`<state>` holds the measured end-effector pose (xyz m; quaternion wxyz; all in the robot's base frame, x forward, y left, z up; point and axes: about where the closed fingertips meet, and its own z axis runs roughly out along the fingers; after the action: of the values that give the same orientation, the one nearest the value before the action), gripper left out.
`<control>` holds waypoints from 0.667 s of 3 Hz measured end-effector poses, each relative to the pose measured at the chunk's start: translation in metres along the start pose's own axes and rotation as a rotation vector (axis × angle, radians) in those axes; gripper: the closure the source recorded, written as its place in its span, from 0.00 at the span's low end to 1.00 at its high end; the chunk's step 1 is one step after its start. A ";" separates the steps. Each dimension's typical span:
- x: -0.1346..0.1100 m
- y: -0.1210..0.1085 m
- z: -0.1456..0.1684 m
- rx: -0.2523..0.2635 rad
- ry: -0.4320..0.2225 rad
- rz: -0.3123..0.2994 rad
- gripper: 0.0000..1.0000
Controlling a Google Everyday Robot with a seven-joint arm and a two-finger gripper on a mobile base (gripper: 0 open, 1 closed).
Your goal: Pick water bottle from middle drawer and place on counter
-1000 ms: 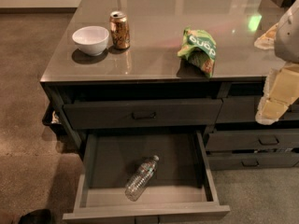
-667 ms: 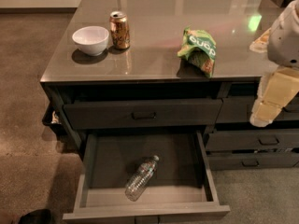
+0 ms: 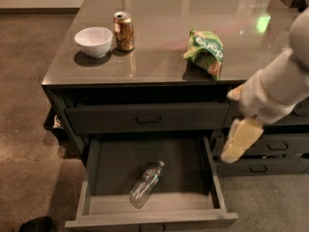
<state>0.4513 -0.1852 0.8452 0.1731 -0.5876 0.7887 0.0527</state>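
The water bottle [image 3: 146,184] lies on its side on the bare bottom of the open middle drawer [image 3: 179,167], cap pointing to the back right. The glossy counter [image 3: 159,52] tops the dark cabinet. My gripper [image 3: 231,153], pale yellow on a white arm coming in from the upper right, hangs in front of the cabinet just above and outside the drawer's right side wall. It is empty and well apart from the bottle, which lies to its lower left.
On the counter stand a white bowl [image 3: 94,41], a gold soda can [image 3: 124,31] and a green snack bag [image 3: 206,50]. The upper drawer [image 3: 147,117] is shut. Narrower drawers [image 3: 270,149] sit at the right. A dark object [image 3: 34,224] lies on the floor at the lower left.
My arm and gripper have moved left and down, from beside the counter's right edge to just above the open drawer's right side. The bottle has not moved.
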 end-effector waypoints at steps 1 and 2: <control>-0.009 0.007 0.084 -0.055 -0.107 -0.065 0.00; -0.034 0.011 0.152 -0.110 -0.236 -0.211 0.00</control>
<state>0.4817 -0.1075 0.7131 0.2368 -0.6653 0.6928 0.1461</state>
